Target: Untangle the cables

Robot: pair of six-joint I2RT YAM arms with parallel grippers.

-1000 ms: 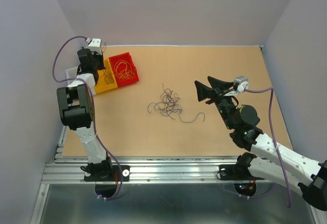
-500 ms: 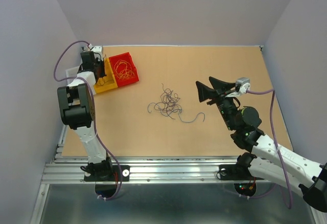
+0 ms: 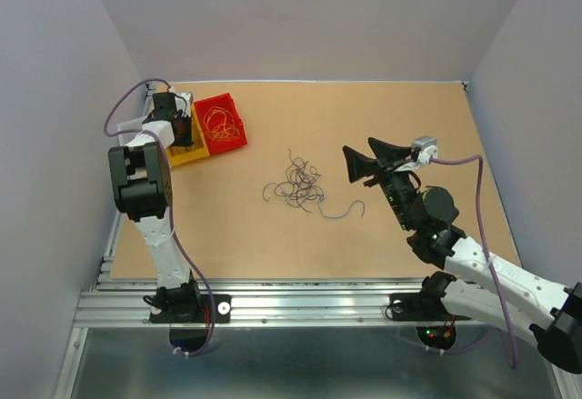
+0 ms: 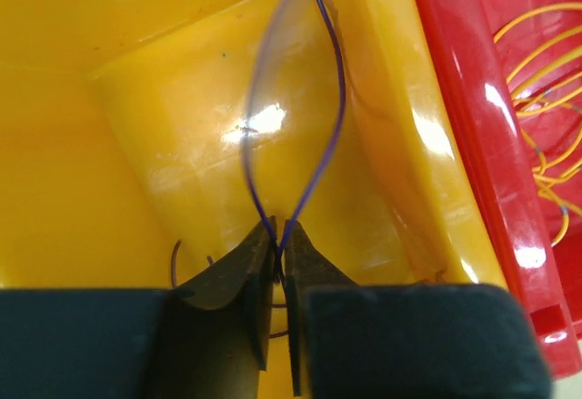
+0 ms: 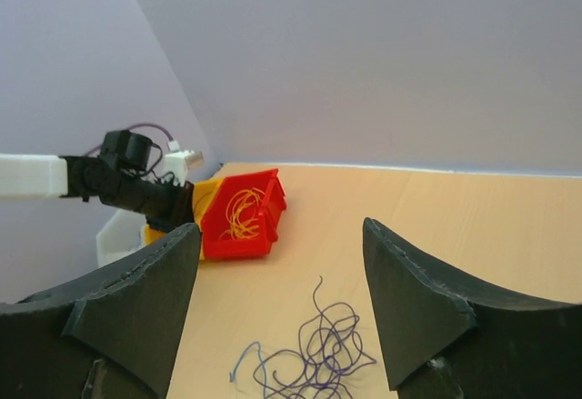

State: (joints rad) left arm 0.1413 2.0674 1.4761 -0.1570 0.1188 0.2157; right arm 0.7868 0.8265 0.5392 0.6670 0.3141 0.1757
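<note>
From above, a tangle of hair-thin dark and blue cables point(image 3: 296, 185) lies on the worktop point(image 3: 364, 108), well apart from the red bin point(image 3: 242, 142), toward my right arm. Orange-yellow cables point(image 3: 221, 124) are coiled inside that bin. My left arm is folded upright, reaching to the far corner, with my left end effector point(image 3: 182, 126) down in the yellow bin point(image 3: 186, 154) that touches the red bin. My right arm is raised and my right end effector point(image 3: 356, 146) points toward the tangle.

Through my left wrist, a blue cable point(image 4: 338, 99) rises in a slim loop against the yellow bin point(image 4: 136, 144), both ends running in between my left end effector point(image 4: 277, 235) tips, which are pinched on it.

Through my right wrist, my right end effector point(image 5: 281, 226) stands wide apart, holding nothing. The tangle point(image 5: 314, 358) lies nearer to me than the red bin point(image 5: 238, 246).
</note>
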